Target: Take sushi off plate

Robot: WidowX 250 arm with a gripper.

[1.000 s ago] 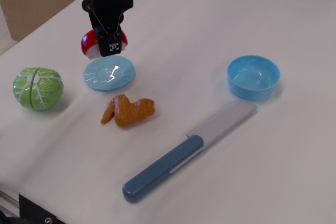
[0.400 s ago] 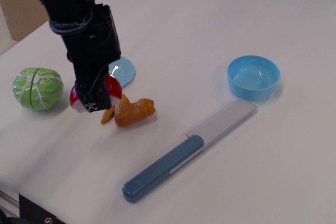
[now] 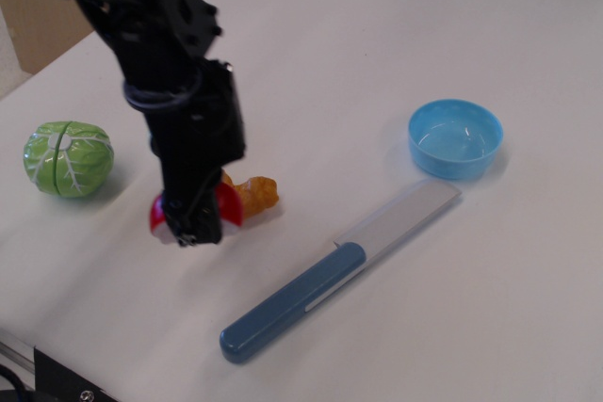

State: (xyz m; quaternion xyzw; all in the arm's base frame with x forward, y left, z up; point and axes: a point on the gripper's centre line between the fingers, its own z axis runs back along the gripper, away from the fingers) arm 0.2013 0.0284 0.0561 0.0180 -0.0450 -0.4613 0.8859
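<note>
one view only — a fixed camera set high at the near edge of the flat white table, looking down and across it at a slant. it stands fairly close: the black robot arm is cropped at the top left — nothing overlaps with another view.

sushi carried off plate | now beside chicken wing (plate hidden)
</note>
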